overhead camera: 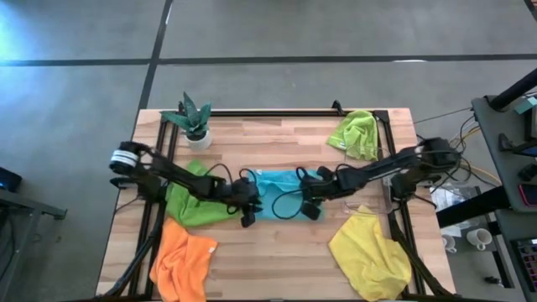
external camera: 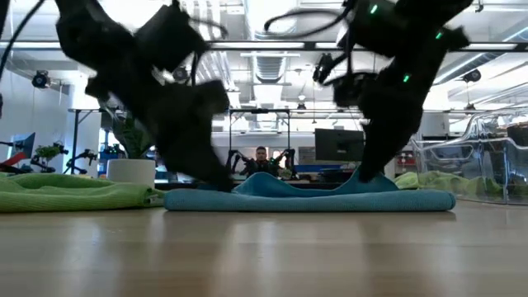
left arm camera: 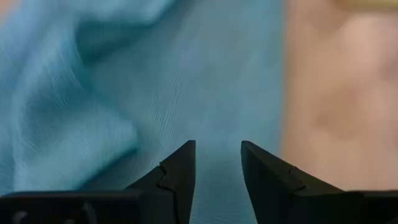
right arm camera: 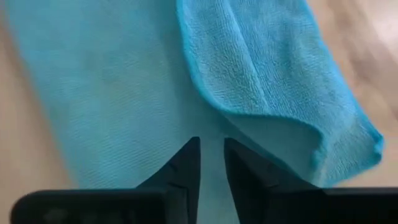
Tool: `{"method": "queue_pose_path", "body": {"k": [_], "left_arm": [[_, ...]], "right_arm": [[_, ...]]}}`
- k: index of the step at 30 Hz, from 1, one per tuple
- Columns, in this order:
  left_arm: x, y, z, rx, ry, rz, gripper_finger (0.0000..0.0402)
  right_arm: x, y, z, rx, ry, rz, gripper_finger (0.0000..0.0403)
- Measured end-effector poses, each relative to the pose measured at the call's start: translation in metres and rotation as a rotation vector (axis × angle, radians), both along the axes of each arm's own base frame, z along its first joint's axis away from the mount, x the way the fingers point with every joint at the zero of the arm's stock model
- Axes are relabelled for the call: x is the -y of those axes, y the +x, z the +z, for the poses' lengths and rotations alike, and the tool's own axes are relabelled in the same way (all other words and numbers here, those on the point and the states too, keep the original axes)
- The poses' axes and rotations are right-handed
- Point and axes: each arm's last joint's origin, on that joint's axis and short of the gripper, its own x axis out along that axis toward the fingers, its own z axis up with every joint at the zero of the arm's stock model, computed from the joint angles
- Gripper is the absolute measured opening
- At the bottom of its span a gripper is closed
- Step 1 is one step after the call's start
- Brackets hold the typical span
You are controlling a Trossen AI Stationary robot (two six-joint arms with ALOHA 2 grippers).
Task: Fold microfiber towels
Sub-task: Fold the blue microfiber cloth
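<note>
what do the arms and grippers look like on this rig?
Both arms are black with jointed links and loose black cables looping near the wrists. The left arm has a white band at its base. Left gripper and right gripper each have two dark wedge-shaped fingers tapering to points.

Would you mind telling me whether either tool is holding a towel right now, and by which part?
Nothing is held: the left tool and right tool both stand open, a gap between their tips, over the blue towel.
</note>
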Motion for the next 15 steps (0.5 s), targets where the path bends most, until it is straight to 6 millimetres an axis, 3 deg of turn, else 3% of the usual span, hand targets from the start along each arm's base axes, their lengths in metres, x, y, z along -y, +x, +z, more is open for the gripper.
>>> {"method": "queue_pose_path", "body": {"k": [5,7,11,15], "left_arm": [[0.001,0.008,-0.015,-0.031,0.004,-0.002,0.0113],[0.001,0.009,-0.017,-0.034,0.008,-0.003,0.0113],[0.001,0.007,-0.014,-0.034,0.015,-0.015,0.0113],[0.001,0.006,-0.007,-0.027,0.016,-0.013,0.0113]], "right_arm": [[0.023,0.012,-0.011,-0.054,-0.089,-0.065,0.0046],[0.036,0.006,-0.008,-0.12,-0.178,-0.153,0.004],[0.052,-0.009,0.012,-0.196,-0.299,-0.24,0.0029],[0.05,-0.016,0.034,-0.109,-0.259,-0.241,0.0022]]}}
